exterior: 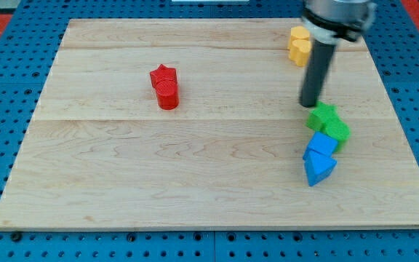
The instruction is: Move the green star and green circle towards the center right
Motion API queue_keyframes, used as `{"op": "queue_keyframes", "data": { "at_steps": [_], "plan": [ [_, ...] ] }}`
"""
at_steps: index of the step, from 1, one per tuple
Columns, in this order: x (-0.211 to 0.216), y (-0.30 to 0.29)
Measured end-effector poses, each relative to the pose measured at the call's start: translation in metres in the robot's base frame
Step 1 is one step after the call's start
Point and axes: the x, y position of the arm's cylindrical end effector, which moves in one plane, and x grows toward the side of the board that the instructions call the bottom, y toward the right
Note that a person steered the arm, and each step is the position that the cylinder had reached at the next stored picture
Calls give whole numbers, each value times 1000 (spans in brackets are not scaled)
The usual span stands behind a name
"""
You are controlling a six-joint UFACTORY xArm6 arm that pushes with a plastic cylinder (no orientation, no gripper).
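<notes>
The green star (322, 116) and the green circle (336, 131) touch each other at the view's right, about mid-height on the wooden board (195, 167). The star lies up and left of the circle. My tip (310, 104) is just above and left of the green star, close to it or touching it. The dark rod rises from the tip toward the view's top.
Two blue blocks, one (320, 145) above the other (318, 169), sit right below the green circle. Two yellow blocks (299, 44) lie near the top right, partly behind the rod's mount. A red star (164, 76) and a red cylinder (168, 94) stand left of centre.
</notes>
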Motion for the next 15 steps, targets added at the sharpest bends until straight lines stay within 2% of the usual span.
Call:
{"op": "queue_keyframes", "data": {
  "at_steps": [1, 3, 4, 5, 6, 7, 8, 9, 11, 13, 15],
  "plan": [
    [18, 23],
    [24, 17],
    [29, -52],
    [66, -116],
    [172, -135],
    [190, -56],
    [168, 22],
    [130, 20],
    [88, 0],
    [76, 41],
    [74, 54]
  ]
}}
